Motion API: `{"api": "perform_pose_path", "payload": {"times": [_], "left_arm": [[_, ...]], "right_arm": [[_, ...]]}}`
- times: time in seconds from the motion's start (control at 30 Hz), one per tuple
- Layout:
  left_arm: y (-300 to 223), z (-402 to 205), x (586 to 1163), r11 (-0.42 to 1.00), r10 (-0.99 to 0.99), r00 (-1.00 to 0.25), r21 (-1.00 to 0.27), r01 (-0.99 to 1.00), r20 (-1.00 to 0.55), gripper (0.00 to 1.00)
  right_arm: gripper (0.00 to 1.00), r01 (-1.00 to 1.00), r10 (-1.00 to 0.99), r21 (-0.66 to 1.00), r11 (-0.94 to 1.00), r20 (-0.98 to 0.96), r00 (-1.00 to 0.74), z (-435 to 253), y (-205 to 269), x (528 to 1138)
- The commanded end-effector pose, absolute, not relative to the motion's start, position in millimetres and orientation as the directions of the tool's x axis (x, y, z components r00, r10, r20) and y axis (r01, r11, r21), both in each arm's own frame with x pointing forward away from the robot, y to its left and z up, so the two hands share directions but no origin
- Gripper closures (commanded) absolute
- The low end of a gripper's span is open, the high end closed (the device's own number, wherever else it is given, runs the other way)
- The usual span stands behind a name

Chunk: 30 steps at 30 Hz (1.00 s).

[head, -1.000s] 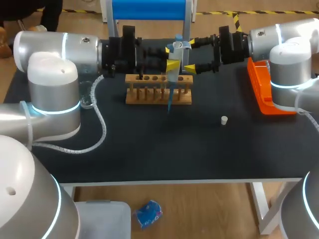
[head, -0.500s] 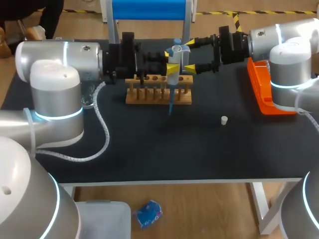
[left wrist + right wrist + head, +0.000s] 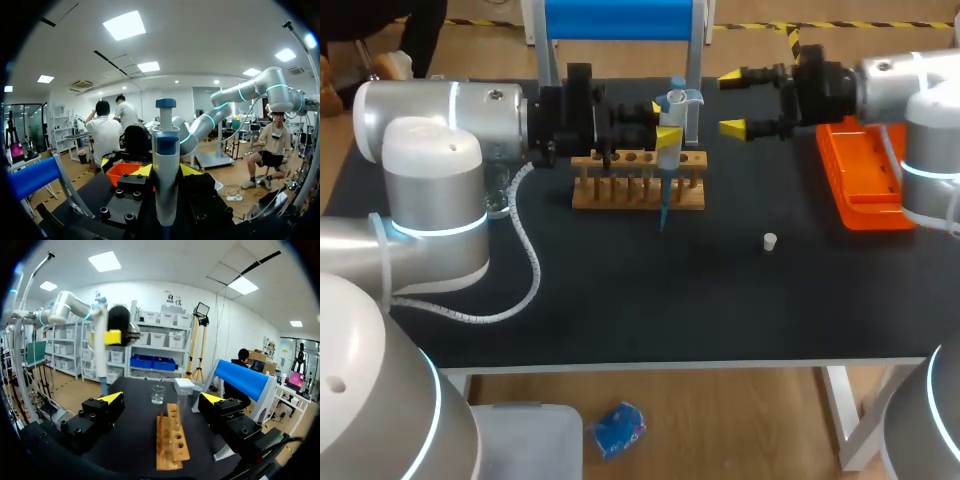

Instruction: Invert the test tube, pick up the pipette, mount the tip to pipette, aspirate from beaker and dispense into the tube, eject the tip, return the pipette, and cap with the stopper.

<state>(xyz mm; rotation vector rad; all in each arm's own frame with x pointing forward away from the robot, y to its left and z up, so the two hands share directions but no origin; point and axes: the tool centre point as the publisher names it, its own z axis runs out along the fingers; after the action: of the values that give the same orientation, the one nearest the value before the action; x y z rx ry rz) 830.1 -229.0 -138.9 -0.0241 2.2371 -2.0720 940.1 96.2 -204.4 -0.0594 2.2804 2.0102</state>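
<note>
My left gripper (image 3: 660, 118) is shut on the white-and-blue pipette (image 3: 670, 110), holding it upright above the wooden rack (image 3: 638, 190). The pipette's blue tip (image 3: 662, 210) hangs down in front of the rack. In the left wrist view the pipette (image 3: 165, 175) stands between my fingers. My right gripper (image 3: 740, 100) is open, empty, and to the right of the pipette, apart from it. From the right wrist, its open gripper (image 3: 162, 399) faces the rack (image 3: 172, 440), the beaker (image 3: 158, 394) and the held pipette (image 3: 101, 340). A small white stopper (image 3: 770, 241) lies on the table.
An orange tip box (image 3: 855, 175) sits at the table's right edge under my right arm. The blue pipette stand (image 3: 620, 20) is behind the rack. The beaker (image 3: 496, 195) is partly hidden by my left arm.
My right gripper has drawn back to the right, away from the pipette, staying open. My left gripper keeps hold of the pipette and has barely shifted.
</note>
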Motion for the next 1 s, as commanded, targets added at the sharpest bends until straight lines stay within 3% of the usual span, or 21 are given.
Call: {"api": "perform_pose_path", "payload": {"times": [0.03,0.37,0.63,1.0], "left_arm": [[-230,-139,830,0.077,-0.077,-0.995,-0.996,0.052,-0.058,1.00],[-230,-139,830,0.077,-0.077,-0.995,-0.996,0.052,-0.058,1.00],[-230,-139,830,0.077,-0.077,-0.995,-0.996,0.052,-0.058,1.00],[-230,-139,830,0.077,-0.077,-0.995,-0.996,0.052,-0.058,1.00]], "right_arm": [[0.00,-0.080,0.032,0.993,0.086,-0.083,-0.996,-201,68,895],[0.00,0.028,-0.082,0.998,-0.050,0.024,-0.996,-192,102,850],[0.00,-0.035,-0.104,0.999,-0.022,-0.037,-0.994,-182,129,825],[0.00,0.018,-0.134,1.000,0.020,0.020,-0.991,-180,168,818]]}}
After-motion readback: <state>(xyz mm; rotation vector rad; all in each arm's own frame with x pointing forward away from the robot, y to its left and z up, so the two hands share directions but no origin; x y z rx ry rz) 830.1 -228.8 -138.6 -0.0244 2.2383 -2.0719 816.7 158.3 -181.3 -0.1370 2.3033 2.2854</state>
